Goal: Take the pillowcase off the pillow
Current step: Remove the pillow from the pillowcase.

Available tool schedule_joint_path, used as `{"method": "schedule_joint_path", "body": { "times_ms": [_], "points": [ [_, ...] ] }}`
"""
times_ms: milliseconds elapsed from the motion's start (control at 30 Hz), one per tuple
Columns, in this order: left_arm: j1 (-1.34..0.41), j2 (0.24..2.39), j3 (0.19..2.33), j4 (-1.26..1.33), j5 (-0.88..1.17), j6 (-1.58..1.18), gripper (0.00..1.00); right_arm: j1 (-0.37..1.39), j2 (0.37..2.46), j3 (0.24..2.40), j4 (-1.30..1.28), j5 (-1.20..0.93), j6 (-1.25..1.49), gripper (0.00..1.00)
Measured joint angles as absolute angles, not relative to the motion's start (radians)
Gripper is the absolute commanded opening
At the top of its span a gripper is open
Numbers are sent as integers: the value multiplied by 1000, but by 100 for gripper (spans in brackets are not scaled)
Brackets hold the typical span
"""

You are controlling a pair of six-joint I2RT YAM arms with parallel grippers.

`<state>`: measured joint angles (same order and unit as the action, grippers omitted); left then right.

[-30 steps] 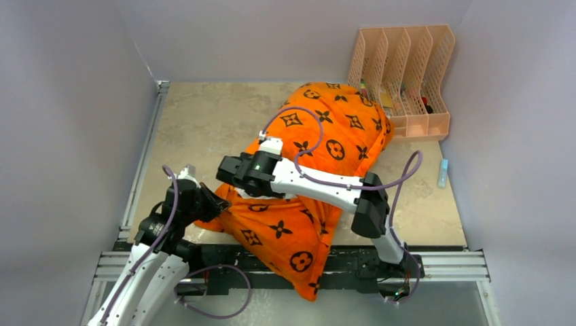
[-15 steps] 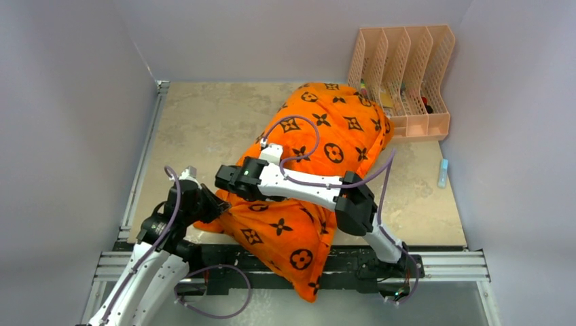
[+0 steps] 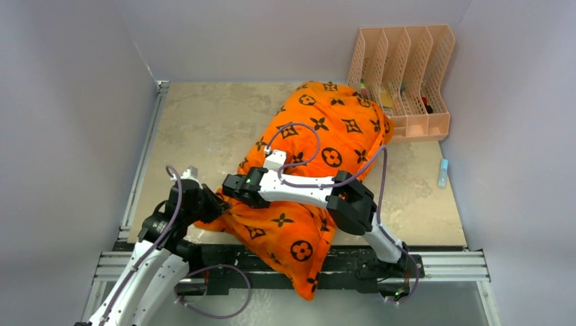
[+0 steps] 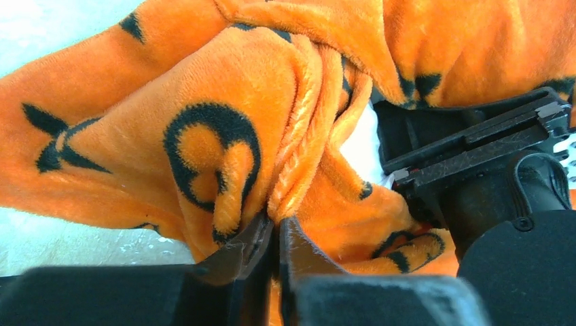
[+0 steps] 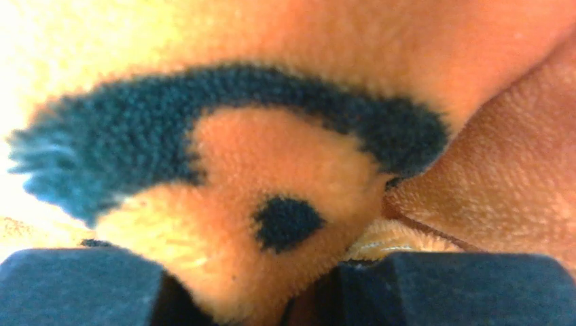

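- Across the table (image 3: 204, 122), the pillowcase (image 3: 319, 136) is laid on a diagonal. Its long axis runs from the far right, where one end lies just beside the file rack (image 3: 404, 75), to the near edge, over which the other end is draped.
- At the near-left corner, a gathered fold of plush is clenched by the left gripper (image 4: 275, 227), its jaws pressed together.
- Just beside it, a bunch of the same fabric is grasped by the right gripper (image 5: 251, 292); the gap between its fingers (image 5: 81, 285) is filled with plush.
- Almost all of the pillow (image 4: 356, 139) is hidden inside the cover; only a white sliver is seen between orange folds in the left wrist view.
- From overhead, the right gripper's tips are buried in fabric and cannot be made out.
- Items in the rack are too small to identify.
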<state>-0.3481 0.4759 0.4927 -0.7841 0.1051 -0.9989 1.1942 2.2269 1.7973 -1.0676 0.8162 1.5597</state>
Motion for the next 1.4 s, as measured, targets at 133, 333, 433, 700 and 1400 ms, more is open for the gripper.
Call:
{"method": "schedule_joint_path", "body": {
  "times_ms": [133, 333, 433, 700, 1400],
  "points": [
    [-348, 476, 495, -781, 125, -1001, 55, 1208, 2214, 1825, -1112, 873, 1578, 0],
    [-348, 493, 548, -743, 199, -1029, 74, 1217, 2085, 1790, -1055, 890, 1445, 0],
    [-348, 502, 574, -658, 249, -1057, 76, 1208, 1943, 1691, -893, 826, 1264, 0],
    [-348, 584, 646, -559, 304, -1080, 79, 1166, 1827, 1641, -739, 731, 1033, 0],
    [-491, 363, 456, -594, 67, -1171, 0, 987, 1790, 1678, -599, 409, 762, 0]
  ]
}}
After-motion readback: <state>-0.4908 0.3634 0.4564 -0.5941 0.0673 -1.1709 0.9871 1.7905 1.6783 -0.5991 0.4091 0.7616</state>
